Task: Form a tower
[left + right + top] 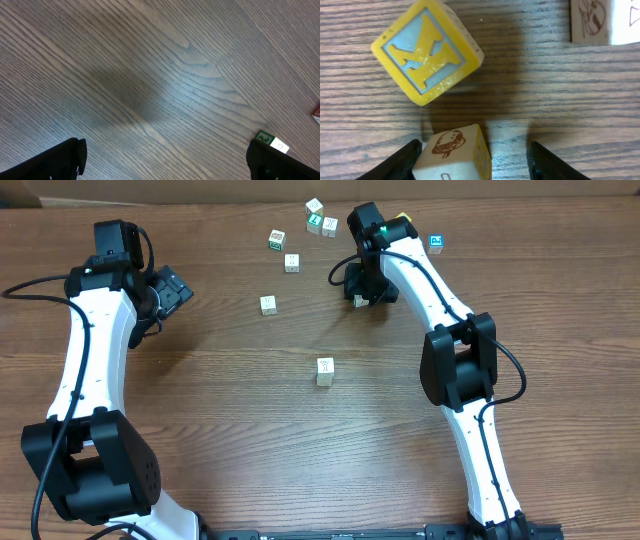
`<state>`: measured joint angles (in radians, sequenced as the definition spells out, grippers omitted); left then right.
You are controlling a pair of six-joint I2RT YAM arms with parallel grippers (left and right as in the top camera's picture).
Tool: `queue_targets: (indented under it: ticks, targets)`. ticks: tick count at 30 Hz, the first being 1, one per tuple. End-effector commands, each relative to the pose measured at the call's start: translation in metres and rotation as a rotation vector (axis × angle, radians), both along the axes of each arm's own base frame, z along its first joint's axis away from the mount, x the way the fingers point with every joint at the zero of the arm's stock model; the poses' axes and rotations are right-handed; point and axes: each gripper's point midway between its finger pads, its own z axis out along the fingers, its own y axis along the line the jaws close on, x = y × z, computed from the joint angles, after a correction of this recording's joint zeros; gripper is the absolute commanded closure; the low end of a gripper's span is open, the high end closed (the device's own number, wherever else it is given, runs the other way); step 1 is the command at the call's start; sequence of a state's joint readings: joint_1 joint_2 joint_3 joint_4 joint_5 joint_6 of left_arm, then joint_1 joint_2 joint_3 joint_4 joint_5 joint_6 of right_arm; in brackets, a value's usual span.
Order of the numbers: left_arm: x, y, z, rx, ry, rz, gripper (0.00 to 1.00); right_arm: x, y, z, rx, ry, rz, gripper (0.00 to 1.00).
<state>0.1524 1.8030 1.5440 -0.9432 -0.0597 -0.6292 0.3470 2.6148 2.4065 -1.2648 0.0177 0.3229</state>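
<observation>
The tower (324,370) stands alone near the middle of the table (230,430), well apart from both arms and from the loose cubes. Its long axis is vertical: it stands upright, one cube wide, with its pale cream top face turned up to the overhead camera and a strip of its side showing on the near edge. How many cubes make it up cannot be told from above. Beyond it, towards the far edge, single cubes lie scattered: a cream cube (268,304) nearest, another cream cube (292,262), a green-faced cube (277,240), and a small cluster (321,220) of three just beside each other. A blue-faced cube (436,242) sits off to the far right. The right pincer (362,298) reaches down among these. Its fingers (395,162) are parted around a brown-picture cube (452,160) that rests on the table against one finger, with a clear gap to the other, so the pincer is released, not clamping it. A yellow K cube (427,50) lies tilted just ahead of it. The left pincer (165,160) hangs over bare wood at the table's left side, spread wide and holding nothing, with a green-and-white cube (270,140) on the table well away from it.
</observation>
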Motion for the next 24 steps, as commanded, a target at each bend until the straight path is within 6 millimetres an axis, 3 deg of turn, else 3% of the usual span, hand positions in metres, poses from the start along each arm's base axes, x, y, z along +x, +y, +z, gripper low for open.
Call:
queue_targets:
  ticks: [1, 2, 4, 7, 9, 13, 14, 20, 24]
  targets:
    - [0.0054, -0.0002, 0.0042, 0.002, -0.015, -0.004, 0.00, 0.0082, 0.0005, 0.0446, 0.011, -0.092, 0.063, 0.35]
    - [0.0054, -0.0002, 0.0042, 0.002, -0.015, -0.004, 0.00, 0.0086, 0.0007, 0.0485, 0.007, -0.101, 0.081, 0.30]
    - [0.0054, -0.0004, 0.0042, 0.002, -0.015, -0.004, 0.00, 0.0096, 0.0013, 0.0499, 0.008, -0.108, 0.089, 0.00]
    - [0.0054, -0.0002, 0.0042, 0.002, -0.015, -0.004, 0.00, 0.0090, -0.0028, 0.0493, 0.006, -0.100, 0.082, 0.00]
    - [0.0054, -0.0002, 0.0042, 0.002, -0.015, -0.004, 0.00, 0.0075, -0.0042, 0.0488, 0.003, -0.092, 0.080, 0.11]
    - [0.0054, -0.0002, 0.0042, 0.002, -0.015, -0.004, 0.00, 0.0054, -0.0013, 0.0486, 0.001, -0.089, 0.092, 0.46]
    - [0.0054, -0.0002, 0.0042, 0.002, -0.015, -0.004, 0.00, 0.0041, 0.0017, 0.0486, -0.003, -0.089, 0.117, 0.50]
    - [0.0054, -0.0001, 0.0042, 0.002, -0.015, -0.004, 0.01, 0.0041, -0.0040, 0.0489, -0.138, -0.120, 0.149, 0.48]
    - [0.0054, -0.0002, 0.0042, 0.002, -0.015, -0.004, 0.00, 0.0021, 0.0021, 0.0470, -0.124, -0.117, 0.160, 0.47]
